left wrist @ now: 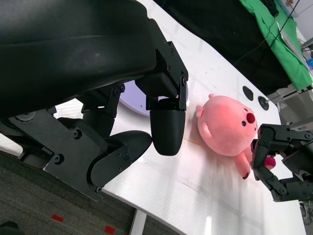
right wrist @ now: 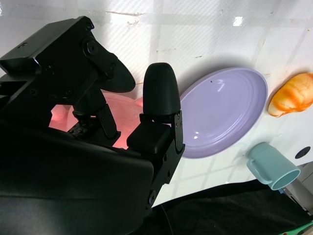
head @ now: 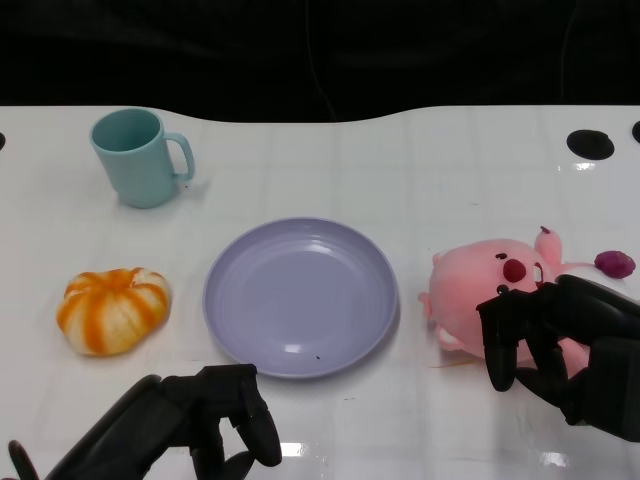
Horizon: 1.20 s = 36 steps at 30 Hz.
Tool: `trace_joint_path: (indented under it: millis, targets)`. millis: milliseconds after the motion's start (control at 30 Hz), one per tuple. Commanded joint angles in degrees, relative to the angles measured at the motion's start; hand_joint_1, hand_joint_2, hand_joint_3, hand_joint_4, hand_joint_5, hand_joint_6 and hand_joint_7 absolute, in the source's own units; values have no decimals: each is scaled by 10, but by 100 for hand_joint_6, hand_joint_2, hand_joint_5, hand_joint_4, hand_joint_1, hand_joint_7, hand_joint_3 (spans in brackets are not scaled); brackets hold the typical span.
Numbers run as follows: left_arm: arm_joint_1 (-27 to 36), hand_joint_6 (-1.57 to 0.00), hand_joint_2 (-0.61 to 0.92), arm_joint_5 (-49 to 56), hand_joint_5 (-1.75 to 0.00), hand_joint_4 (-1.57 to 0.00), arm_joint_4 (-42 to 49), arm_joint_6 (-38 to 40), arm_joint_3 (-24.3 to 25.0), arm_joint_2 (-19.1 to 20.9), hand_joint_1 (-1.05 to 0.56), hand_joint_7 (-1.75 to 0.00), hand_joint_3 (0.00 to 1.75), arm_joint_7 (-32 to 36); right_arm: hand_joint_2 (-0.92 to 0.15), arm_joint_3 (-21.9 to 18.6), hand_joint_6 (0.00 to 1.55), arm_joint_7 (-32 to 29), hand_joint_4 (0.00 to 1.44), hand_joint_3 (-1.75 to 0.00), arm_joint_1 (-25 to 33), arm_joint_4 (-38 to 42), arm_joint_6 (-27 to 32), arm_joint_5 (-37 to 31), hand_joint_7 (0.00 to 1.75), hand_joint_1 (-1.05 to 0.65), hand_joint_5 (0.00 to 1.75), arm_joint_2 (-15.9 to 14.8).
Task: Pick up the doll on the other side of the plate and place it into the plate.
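Before the grasp — right hand [head: 560, 345] over the pink doll [head: 480, 290] near the table's right edge, fingers shut. Next: open the fingers, reach down to grasp the doll.

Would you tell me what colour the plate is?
The plate is pale lavender-purple, clearest in the head view.

The right hand [head: 560, 345] covers the near side of the pink doll [head: 480, 285], and whether its fingers touch the doll cannot be told.
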Motion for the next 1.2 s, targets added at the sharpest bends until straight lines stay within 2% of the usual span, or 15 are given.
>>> trace_joint_path:
  millis: [33, 533, 667, 767, 833, 900, 1000, 1100, 1200]
  targets:
    - [-2, -66, 54, 2, -175, -69, 2, -5, 4, 10, -17, -143, 117, -5, -39, 0, 77, -1, 83, -131, -5, -2, 0, 1, 149, -6, 175, -2]
    - [-3, -66, 54, -1, -175, -69, 5, -9, 5, 12, -17, -144, 117, -3, -40, -1, 76, -4, 82, -129, -5, 1, -3, 2, 146, -5, 175, 0]
    - [-2, -66, 54, -2, -175, -69, 5, -8, 5, 12, -17, -144, 117, -3, -42, -2, 77, -6, 80, -125, -4, 0, 1, 3, 139, -5, 173, 3]
    - [-2, -66, 54, -2, -175, -69, 4, -7, 6, 12, -17, -144, 117, -3, -44, -6, 79, -14, 80, -120, -3, 8, -15, 9, 120, -5, 161, 9]
    - [-2, -66, 54, -3, -175, -69, 6, -8, 6, 12, -17, -144, 117, -3, -50, -10, 82, -22, 80, -100, -2, 16, -33, 16, 94, -7, 134, 14]
    - [-2, -66, 54, -3, -175, -69, 5, -7, 6, 12, -17, -144, 117, -4, -57, -13, 83, -28, 80, -82, -1, 16, -41, 21, 78, -11, 123, 19]
    - [-2, -66, 54, -4, -175, -69, 5, -7, 6, 11, -16, -144, 116, -3, -72, -20, 84, -42, 73, -46, 1, 16, -64, 35, 51, -16, 109, 29]
    - [-1, -66, 55, -3, -175, -69, 3, -4, 6, 13, -17, -144, 116, -4, -79, -26, 79, -49, 68, -29, 5, 16, -83, 57, 33, -19, 87, 41]
    - [-2, -65, 55, -4, -175, -69, 4, -3, 7, 14, -17, -144, 116, -4, -83, -30, 75, -53, 64, -20, 7, 13, -91, 64, 24, -21, 74, 48]
